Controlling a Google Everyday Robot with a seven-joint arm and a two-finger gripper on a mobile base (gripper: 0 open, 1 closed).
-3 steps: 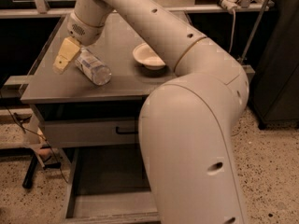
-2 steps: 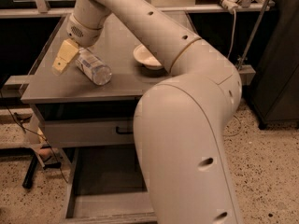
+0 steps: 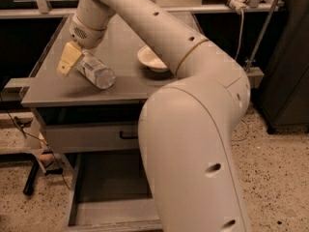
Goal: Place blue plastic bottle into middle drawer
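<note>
The blue plastic bottle [image 3: 96, 71] is a small clear bottle lying tilted on the grey counter [image 3: 58, 93], near its left front. My gripper [image 3: 72, 62] is at the bottle's upper end, closing around it, with a yellowish finger [image 3: 66, 59] against the bottle's left side; the other finger is hidden behind the bottle. The middle drawer [image 3: 111, 192] is a wide shallow grey tray pulled out below the counter, with nothing in the part that shows. My arm's large body covers its right part.
A white paper bowl [image 3: 152, 59] sits on the counter to the right of the bottle. A shut grey drawer front with a black handle [image 3: 128, 135] is above the open tray. A dark cabinet [image 3: 289, 57] stands at the right on a speckled floor.
The gripper and bottle have stayed where they were. The arm's large lower body has shifted slightly to the left in view.
</note>
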